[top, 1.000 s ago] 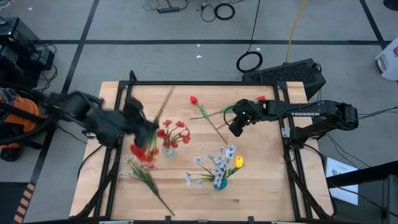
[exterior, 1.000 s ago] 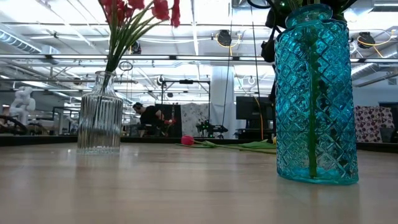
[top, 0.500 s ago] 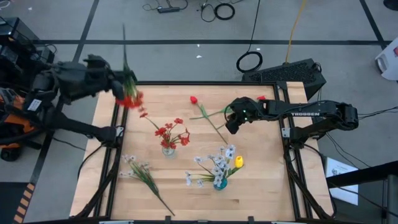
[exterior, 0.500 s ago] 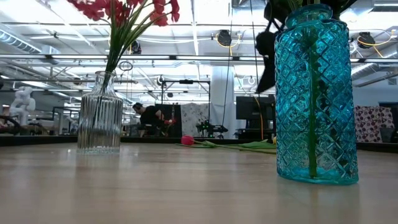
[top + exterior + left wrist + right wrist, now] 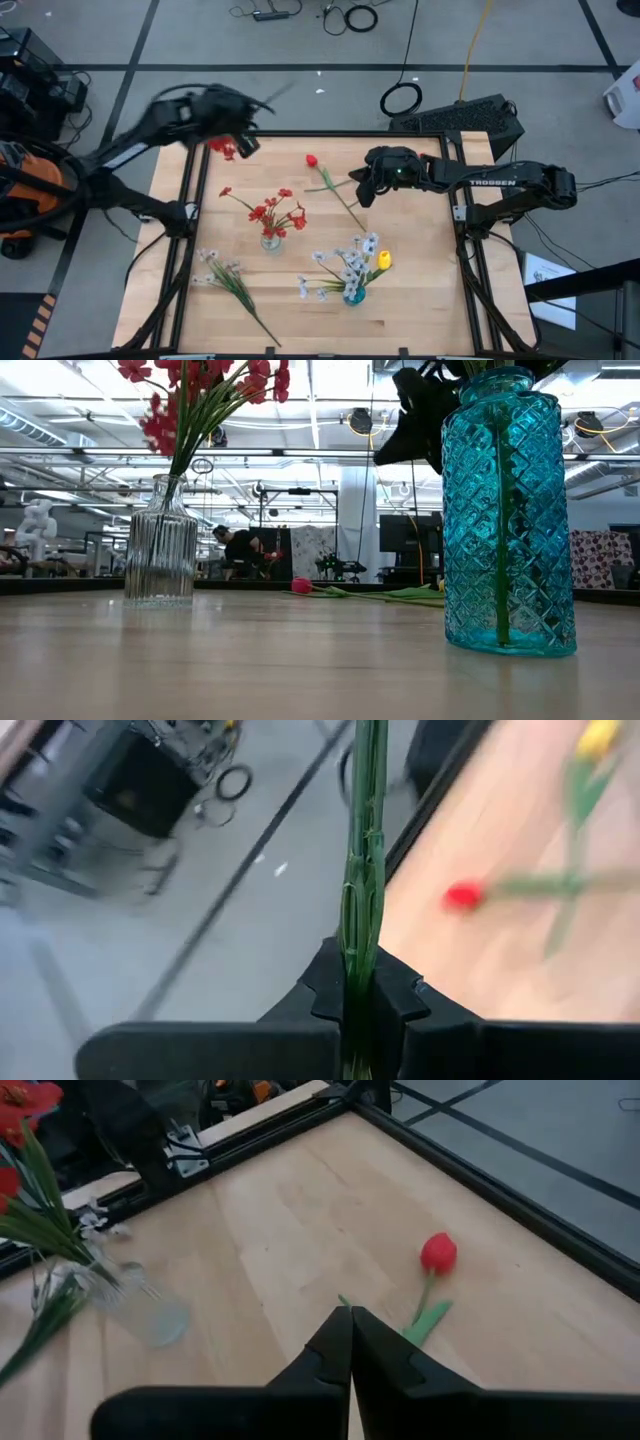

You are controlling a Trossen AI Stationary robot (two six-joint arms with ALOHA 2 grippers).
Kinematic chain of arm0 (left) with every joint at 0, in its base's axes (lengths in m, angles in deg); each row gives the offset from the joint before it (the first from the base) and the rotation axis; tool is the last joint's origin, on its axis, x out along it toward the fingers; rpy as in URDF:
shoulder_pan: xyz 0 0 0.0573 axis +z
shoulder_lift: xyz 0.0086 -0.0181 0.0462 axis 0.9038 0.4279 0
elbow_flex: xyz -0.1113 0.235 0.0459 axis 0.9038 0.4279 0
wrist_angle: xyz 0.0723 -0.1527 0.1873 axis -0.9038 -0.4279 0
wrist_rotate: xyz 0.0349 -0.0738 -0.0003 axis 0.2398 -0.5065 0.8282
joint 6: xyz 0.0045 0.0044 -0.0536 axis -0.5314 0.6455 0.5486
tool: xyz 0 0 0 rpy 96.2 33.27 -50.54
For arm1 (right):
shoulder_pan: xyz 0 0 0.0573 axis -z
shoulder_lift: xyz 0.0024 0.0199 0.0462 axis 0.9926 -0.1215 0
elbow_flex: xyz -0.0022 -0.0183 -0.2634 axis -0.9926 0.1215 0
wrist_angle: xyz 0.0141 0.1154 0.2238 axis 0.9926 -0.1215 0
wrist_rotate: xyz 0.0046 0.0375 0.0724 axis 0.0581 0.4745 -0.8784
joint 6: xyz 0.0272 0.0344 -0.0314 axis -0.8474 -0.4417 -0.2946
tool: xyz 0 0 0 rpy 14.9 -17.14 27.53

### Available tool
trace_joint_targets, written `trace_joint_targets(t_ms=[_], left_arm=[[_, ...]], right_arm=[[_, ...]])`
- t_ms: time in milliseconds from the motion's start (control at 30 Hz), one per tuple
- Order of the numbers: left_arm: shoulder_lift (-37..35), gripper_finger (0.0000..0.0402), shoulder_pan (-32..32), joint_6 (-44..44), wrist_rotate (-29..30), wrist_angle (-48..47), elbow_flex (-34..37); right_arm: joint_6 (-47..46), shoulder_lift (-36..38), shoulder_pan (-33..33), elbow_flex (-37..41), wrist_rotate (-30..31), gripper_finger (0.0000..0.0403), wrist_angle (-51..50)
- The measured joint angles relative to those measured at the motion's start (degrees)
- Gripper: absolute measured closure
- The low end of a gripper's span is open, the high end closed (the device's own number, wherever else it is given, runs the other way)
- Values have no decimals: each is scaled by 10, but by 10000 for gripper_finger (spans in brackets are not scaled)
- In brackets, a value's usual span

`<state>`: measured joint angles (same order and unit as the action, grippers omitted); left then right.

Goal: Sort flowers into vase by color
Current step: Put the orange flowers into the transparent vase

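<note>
Here the wooden bench (image 5: 420, 290) is carrying two vases and several loose stems. The left arm is reaching over the bench's far left corner, and the left tool (image 5: 243, 137) is clamping a thin green stalk (image 5: 362, 870) between its fingers; the red spray (image 5: 222, 148) on that stalk is hanging just beside the tool, above the bench's far edge. The right arm is stretching in from the right side, with the right tool (image 5: 362, 190) hovering over the far middle of the bench, its fingers (image 5: 335, 1342) pressed together with nothing between them.

The blue vase (image 5: 508, 510) is standing near the front middle of the bench, holding white blossom sprays (image 5: 345, 262) and a yellow tulip (image 5: 383, 261). The clear ribbed vase (image 5: 160, 542) is standing to its left, toward the centre, with red flowers (image 5: 270, 209) spreading out of it.

A red tulip (image 5: 311, 160) is lying flat on the bench near the far edge, just beside the right tool, its stalk running toward the middle. A loose white spray (image 5: 228, 278) is lying flat at the front left, well apart from both vases.
</note>
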<state>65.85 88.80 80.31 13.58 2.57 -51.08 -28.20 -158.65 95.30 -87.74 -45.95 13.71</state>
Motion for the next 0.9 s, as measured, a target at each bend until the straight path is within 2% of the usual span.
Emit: trace_joint_targets(t_ms=[200,333,433,500,633,733,800,900], left_arm=[[87,387,13,-180,77,9,22],[137,387,14,-294,178,12,24],[164,387,13,-377,259,45,24],[174,387,13,-426,287,82,24],[179,387,4,-519,294,195,24],[179,387,-11,-609,283,295,24],[179,387,-20,-674,254,357,24],[179,387,-31,-791,174,425,24]], right_arm=[[-10,0,0,-40,0,403,-43],[33,0,0,-91,4,403,-109],[57,0,2,-148,47,402,-174],[66,0,10,-187,68,402,-218],[70,1,46,-254,73,402,-312],[68,7,88,-260,58,402,-361],[56,12,116,-248,16,402,-375],[44,27,143,-212,-33,402,-381]])
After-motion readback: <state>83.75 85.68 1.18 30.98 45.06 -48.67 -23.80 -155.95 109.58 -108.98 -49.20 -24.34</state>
